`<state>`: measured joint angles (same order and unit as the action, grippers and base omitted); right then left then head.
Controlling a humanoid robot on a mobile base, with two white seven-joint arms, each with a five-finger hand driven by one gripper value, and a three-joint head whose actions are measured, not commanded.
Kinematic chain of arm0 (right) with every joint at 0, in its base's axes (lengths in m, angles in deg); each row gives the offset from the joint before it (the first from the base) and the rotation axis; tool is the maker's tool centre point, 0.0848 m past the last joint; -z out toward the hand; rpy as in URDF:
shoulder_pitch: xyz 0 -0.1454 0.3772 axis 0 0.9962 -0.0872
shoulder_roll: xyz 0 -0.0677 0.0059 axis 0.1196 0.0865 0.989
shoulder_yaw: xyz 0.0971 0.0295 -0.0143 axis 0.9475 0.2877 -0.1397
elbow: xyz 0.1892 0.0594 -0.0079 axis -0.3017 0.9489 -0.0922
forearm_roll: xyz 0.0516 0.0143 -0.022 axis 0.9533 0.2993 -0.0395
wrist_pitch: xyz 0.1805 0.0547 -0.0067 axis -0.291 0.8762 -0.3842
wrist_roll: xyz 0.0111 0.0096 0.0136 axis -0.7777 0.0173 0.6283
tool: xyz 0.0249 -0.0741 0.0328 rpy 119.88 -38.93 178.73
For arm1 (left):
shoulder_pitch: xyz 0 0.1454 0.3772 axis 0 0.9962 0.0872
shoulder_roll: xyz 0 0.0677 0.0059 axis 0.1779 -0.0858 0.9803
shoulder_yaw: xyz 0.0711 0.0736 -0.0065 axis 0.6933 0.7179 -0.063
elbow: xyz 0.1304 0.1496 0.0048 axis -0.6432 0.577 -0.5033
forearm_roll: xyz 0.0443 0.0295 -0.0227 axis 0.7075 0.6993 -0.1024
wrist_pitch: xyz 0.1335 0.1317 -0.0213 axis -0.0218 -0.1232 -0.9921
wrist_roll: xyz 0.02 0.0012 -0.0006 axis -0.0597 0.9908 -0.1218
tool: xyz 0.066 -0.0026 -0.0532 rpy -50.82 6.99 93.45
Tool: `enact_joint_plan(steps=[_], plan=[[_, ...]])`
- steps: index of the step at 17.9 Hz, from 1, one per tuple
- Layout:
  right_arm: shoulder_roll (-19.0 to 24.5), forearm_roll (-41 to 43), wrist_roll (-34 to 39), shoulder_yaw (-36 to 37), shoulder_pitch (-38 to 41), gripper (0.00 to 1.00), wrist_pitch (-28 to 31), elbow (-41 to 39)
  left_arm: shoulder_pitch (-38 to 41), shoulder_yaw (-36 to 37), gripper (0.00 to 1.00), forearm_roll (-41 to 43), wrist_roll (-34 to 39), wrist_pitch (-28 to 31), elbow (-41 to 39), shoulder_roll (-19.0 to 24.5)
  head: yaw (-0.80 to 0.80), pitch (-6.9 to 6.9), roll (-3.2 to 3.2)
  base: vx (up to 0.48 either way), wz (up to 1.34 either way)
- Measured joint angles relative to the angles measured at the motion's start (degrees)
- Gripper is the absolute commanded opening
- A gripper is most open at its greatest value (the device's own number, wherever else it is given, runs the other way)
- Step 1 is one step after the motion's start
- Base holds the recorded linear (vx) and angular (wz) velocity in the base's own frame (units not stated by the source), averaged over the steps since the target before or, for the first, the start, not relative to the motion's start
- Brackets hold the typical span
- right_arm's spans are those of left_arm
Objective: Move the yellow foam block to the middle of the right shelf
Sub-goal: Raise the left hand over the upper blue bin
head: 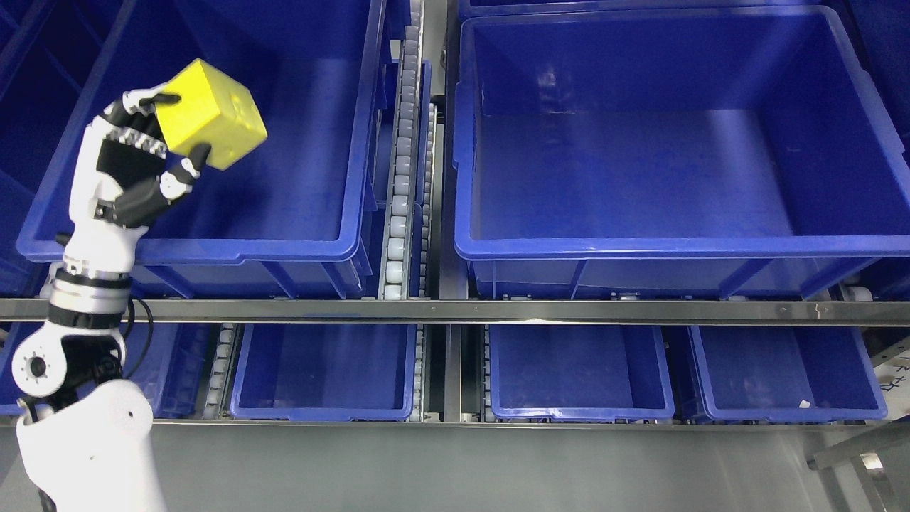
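The left robot hand (153, 146) rises from the 7 o'clock corner on a white forearm and is closed around the yellow foam block (212, 114). One dark fingertip (158, 100) presses the block's upper left edge, and the thumb presses its lower side; the remaining fingers cannot be clearly made out. The block sits tilted, one corner pointing toward 12 o'clock, with a faint pattern of small dimples on its right face.

The block hangs in the air over the interior of the left blue bin (298, 178), toward 10 o'clock in the view, clear of the bin's floor. At 2 o'clock lies the large right blue bin (817, 92), separated from the left one by a roller track (399, 185) running toward 12 o'clock. A metal shelf rail (540, 311) crosses the whole width below both bins.

Under the rail, four smaller lower blue bins (323, 411) show only their front halves; the rest is hidden by the rail and the bins above. The right bin's far right side is cut by the frame edge. At 4 o'clock, white labels with dark print are too small to read.
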<state>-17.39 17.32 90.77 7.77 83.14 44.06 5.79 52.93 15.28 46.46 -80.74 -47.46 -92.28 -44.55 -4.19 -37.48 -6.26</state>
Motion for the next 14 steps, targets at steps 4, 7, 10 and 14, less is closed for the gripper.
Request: enact_joint_plan(steps=[4, 7, 10, 14], plan=[[0.0, 0.0, 0.0, 0.0, 0.0, 1.0, 0.2, 0.0, -4.9, 2.2, 0.15, 3.9, 0.0, 9.3, -0.3, 2.7, 0.0, 0.0, 0.0, 0.0, 0.0], [0.0, 0.0, 0.0, 0.0, 0.0, 1.0, 0.2, 0.0, -7.9, 4.6, 0.2, 8.5, 0.3, 12.2, 1.0, 4.6, 0.0, -0.01, 0.0, -0.002, 0.01], [0.0, 0.0, 0.0, 0.0, 0.0, 1.0, 0.1, 0.0, -11.4, 6.5, 0.36, 13.3, 1.4, 14.6, 3.1, 6.0, 0.0, -0.01, 0.0, 0.0, 0.0], [0.0, 0.0, 0.0, 0.0, 0.0, 1.0, 0.0, 0.0, -15.8, 8.3, 0.63, 20.9, 2.4, 17.4, 7.2, 7.3, 0.0, -0.01, 0.0, 0.0, 0.0]])
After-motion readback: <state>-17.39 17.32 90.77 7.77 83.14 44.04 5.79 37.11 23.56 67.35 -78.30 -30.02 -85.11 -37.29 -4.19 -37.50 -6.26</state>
